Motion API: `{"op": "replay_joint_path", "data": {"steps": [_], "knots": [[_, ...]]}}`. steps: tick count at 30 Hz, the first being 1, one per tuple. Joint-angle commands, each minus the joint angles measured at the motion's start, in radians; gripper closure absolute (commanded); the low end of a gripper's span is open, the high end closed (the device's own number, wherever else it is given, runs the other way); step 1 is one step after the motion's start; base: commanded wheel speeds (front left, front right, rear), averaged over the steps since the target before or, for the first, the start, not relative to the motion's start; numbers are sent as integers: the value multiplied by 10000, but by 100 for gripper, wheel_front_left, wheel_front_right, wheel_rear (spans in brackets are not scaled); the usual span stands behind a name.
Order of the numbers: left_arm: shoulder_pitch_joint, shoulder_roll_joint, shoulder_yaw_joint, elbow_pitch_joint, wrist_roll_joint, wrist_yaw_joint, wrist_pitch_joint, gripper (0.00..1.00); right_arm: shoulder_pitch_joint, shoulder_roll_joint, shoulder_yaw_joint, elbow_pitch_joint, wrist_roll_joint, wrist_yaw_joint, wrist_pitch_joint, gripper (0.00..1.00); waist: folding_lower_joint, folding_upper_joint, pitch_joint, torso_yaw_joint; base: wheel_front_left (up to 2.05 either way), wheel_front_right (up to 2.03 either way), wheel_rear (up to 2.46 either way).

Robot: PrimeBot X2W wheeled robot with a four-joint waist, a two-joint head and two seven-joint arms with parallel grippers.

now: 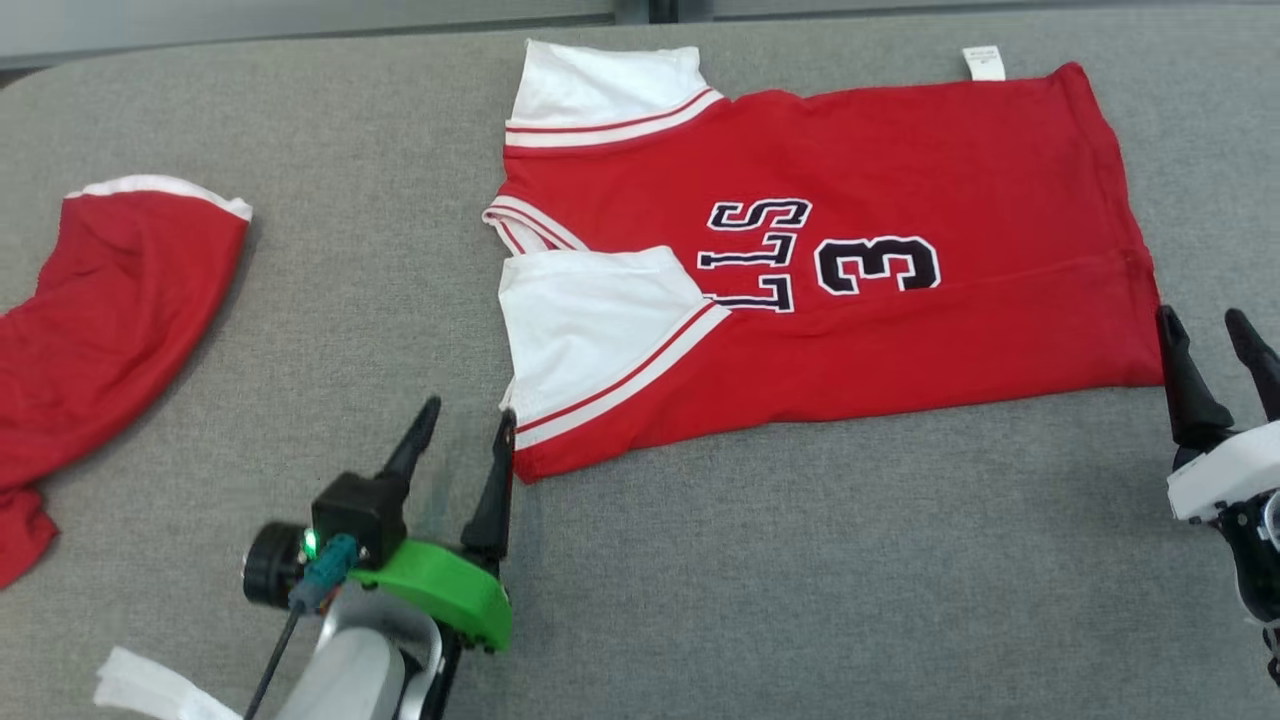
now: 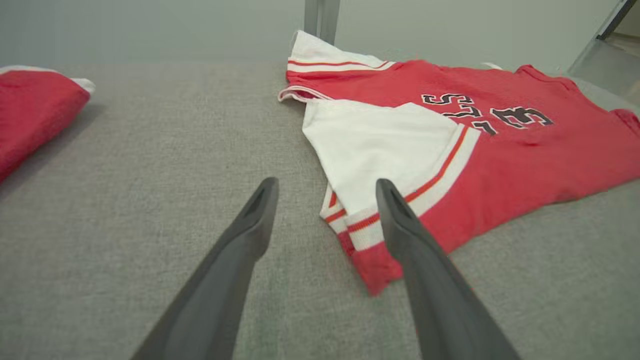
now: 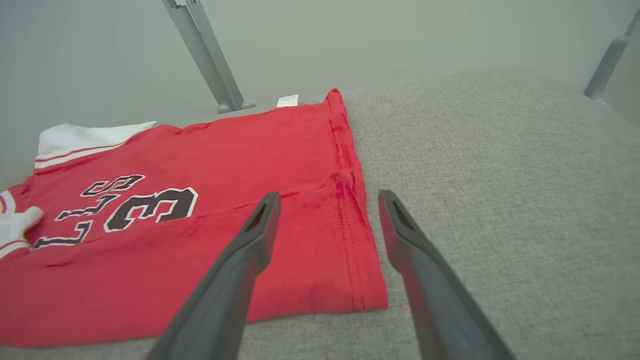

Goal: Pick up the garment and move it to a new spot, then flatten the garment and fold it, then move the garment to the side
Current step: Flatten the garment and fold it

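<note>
Left gripper (image 1: 470,408) lower left, right gripper (image 1: 1200,314) far right, both gaping empty — pinch jersey (image 1: 900,150) at near corners evenly

Number "3" and letters "LLS", black, on red jersey (image 1: 950,160); white tag (image 1: 983,62) print illegible.

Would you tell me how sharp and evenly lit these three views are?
Head view: soft even light, jersey print crisp. Left wrist view: left gripper looms soft-edged, second red garment casts a faint shadow. Right wrist view: right gripper slightly blurred up close.
</note>
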Motion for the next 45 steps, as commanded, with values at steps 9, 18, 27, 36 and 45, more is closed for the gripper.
{"op": "replay_joint_path", "data": {"steps": [9,18,27,36,45], "knots": [[1094,-737,283,397,-1305,418,830,0,749,284,-121,-215,-4,-15,-28,0,0,0,-669,-329,0,0,0],[216,-1039,74,1682,-1217,796,690,0,317,303,95,-23,90,-15,-30,0,0,0,-281,-493,0,0,0],[-127,-1159,-482,2288,-1128,433,676,100,-42,450,212,818,-57,-16,-30,0,0,0,-243,-425,0,0,0],[-108,-780,-764,1657,-752,508,442,100,-835,504,539,2177,136,-15,-30,0,0,0,-147,-181,0,0,0],[-332,-500,-837,1192,-671,602,680,100,-1894,593,1544,3959,617,-15,281,30,0,0,168,-18,0,0,0]]}}
